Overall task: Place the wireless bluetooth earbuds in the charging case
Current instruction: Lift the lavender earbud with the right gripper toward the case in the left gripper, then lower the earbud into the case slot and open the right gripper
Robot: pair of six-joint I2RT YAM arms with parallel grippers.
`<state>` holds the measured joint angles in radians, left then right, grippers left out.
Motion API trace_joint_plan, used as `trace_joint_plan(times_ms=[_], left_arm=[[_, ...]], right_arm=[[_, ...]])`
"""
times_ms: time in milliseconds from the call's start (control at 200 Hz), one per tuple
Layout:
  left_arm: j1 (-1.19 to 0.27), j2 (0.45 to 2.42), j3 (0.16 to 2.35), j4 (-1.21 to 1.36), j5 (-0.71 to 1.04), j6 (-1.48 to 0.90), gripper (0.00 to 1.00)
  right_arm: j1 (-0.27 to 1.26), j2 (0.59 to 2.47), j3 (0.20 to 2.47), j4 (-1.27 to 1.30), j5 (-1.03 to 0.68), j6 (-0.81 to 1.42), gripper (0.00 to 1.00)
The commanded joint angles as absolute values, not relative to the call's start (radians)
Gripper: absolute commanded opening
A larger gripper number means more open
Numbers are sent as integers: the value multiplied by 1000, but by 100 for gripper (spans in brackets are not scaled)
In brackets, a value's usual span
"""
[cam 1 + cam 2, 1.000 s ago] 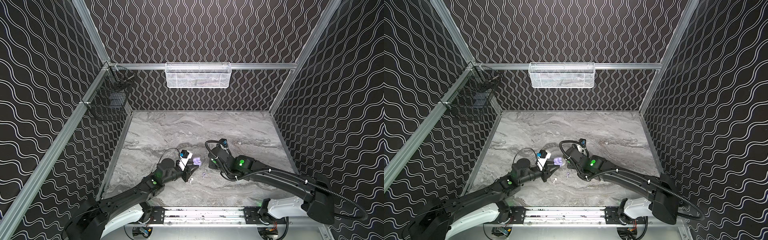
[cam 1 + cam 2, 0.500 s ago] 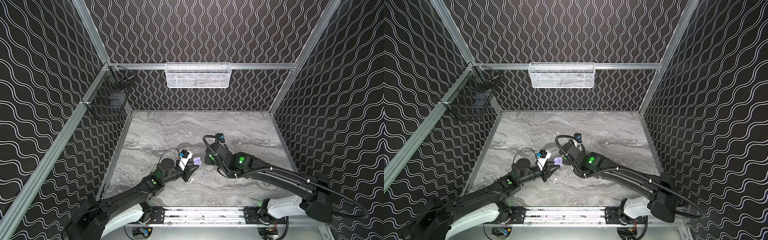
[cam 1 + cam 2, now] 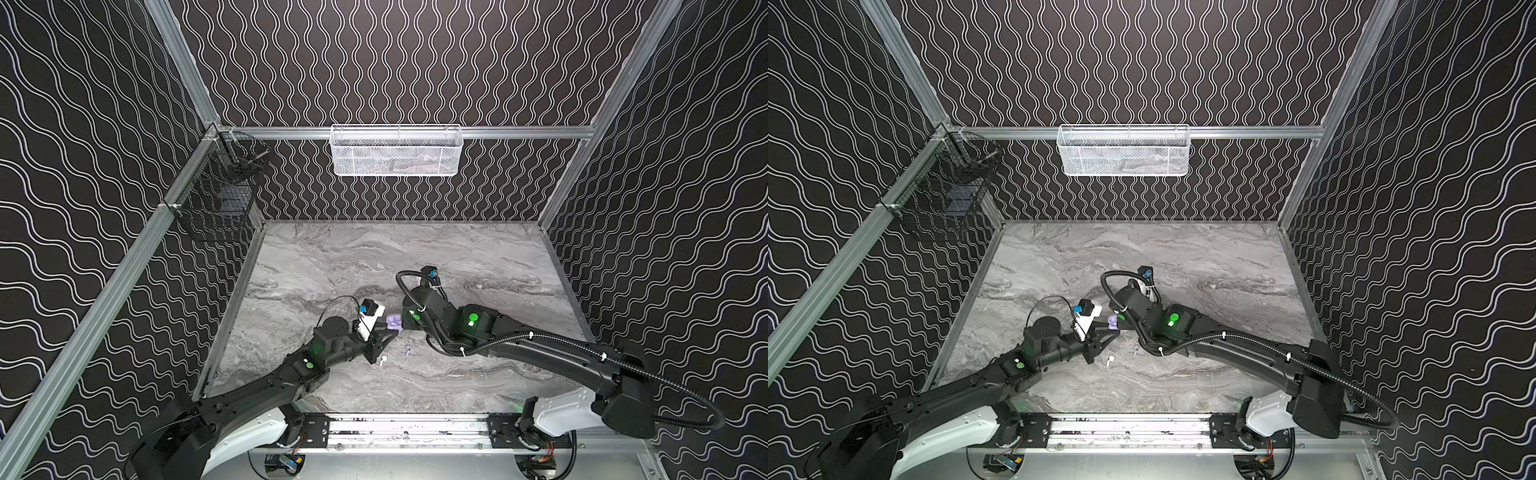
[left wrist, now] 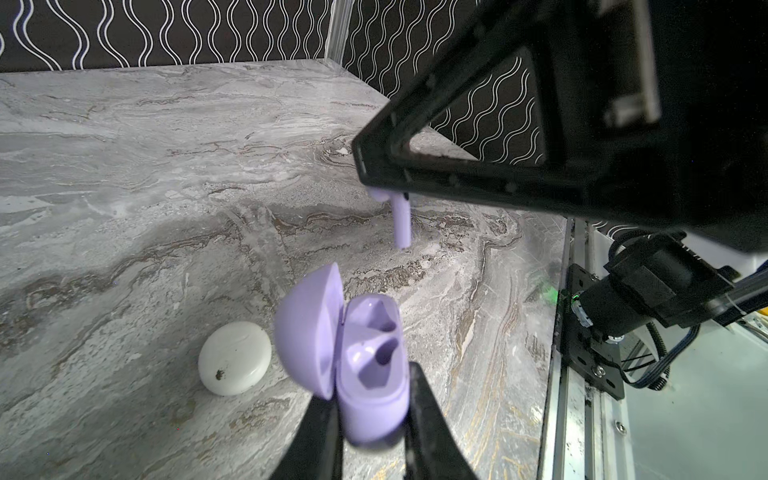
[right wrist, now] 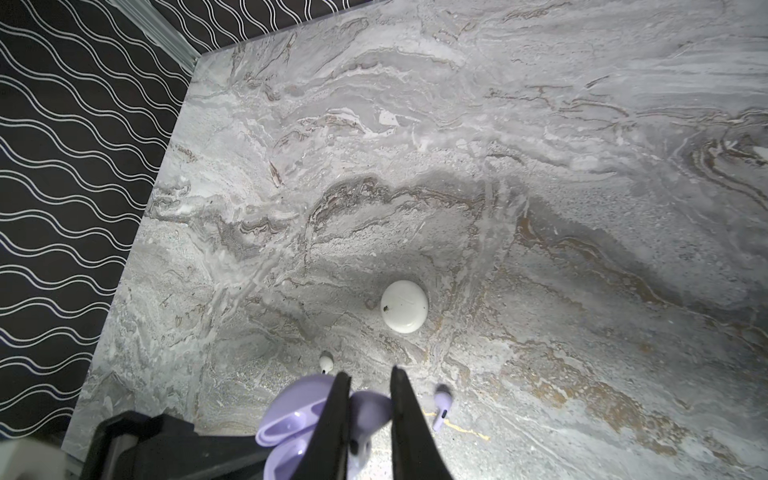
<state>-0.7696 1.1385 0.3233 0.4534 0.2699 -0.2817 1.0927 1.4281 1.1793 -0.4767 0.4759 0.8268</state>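
The right gripper (image 5: pixel 370 372) is pinched shut on a lilac earbud (image 4: pixel 400 203), its stem (image 4: pixel 402 230) hanging just above the open lilac case (image 4: pixel 374 409), which the left gripper (image 4: pixel 372 401) clamps by its sides (both sockets (image 4: pixel 384 353) look empty). Line the stem over one socket and lower it straight. Let go only once it seats.

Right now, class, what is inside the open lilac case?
Two moulded sockets in the lilac case, both empty; their deep ends are shadowed. The lilac earbud in the right gripper is outside it.
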Motion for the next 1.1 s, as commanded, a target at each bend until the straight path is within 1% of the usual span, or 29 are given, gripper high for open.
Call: trace_joint_plan(times_ms=[0,1096], left_arm=[[-769,1137,331,486,270,-279,12],[-766,1121,327,481,259,-279,12]], right_arm=[[1104,1444,1192,-434,469,831,14],[1121,1457,1172,-422,458,849,14]])
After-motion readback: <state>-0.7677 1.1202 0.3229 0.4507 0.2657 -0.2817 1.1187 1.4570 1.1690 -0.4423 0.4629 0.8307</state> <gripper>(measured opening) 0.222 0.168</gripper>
